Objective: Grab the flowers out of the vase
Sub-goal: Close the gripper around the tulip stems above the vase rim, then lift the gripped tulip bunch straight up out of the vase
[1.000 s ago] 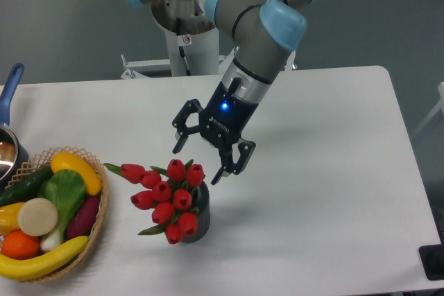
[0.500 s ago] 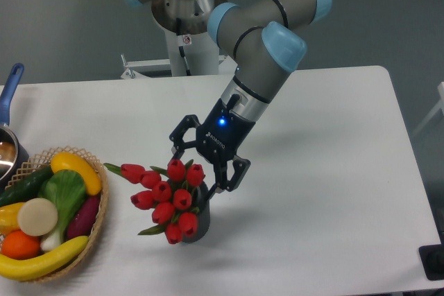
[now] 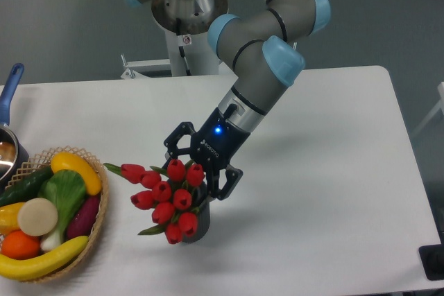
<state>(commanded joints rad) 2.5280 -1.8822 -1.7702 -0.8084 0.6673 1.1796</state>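
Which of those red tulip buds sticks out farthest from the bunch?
The tulip bud at the far left, lying almost sideways and pointing toward the basket. The rest of the flowers cluster tightly over the vase, just beside the open gripper.

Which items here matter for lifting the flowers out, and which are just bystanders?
In play: the flowers, the vase holding them, the open gripper around the bunch's top.

Bystanders: the basket of fruit and vegetables, the blue-handled pot at the left edge.
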